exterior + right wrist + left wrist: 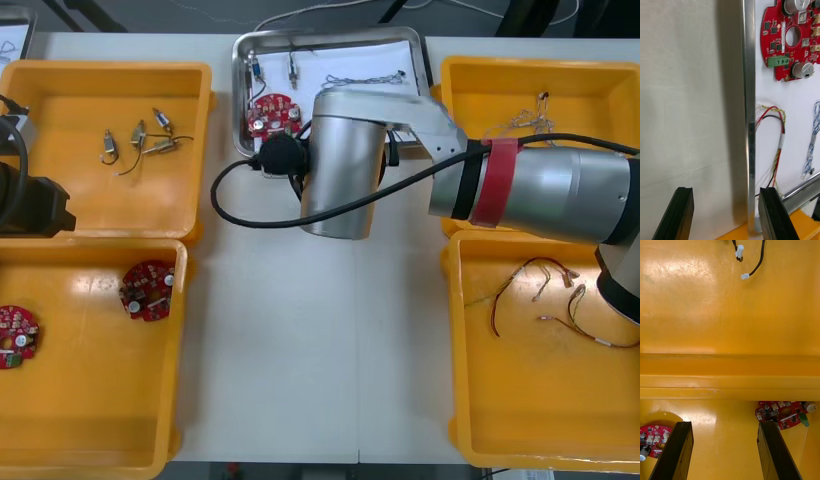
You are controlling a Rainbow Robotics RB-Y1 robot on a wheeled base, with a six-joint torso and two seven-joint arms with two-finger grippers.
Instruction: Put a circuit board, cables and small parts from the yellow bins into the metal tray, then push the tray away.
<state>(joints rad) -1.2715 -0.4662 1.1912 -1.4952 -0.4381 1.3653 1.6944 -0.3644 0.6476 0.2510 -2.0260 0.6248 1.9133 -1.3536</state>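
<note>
Right jaws straddle tray (pixel 749 75) rim; one circuit board (pixel 772 35) inside.

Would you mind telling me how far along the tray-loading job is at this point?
Done: the metal tray holds a circuit board, a red and yellow cable, a blue and white cable and small metal parts. In hand: the right gripper, fingers open, sits at the tray's rim. Remaining: the push away appears not yet done. The left gripper hovers open over a yellow bin.
</note>
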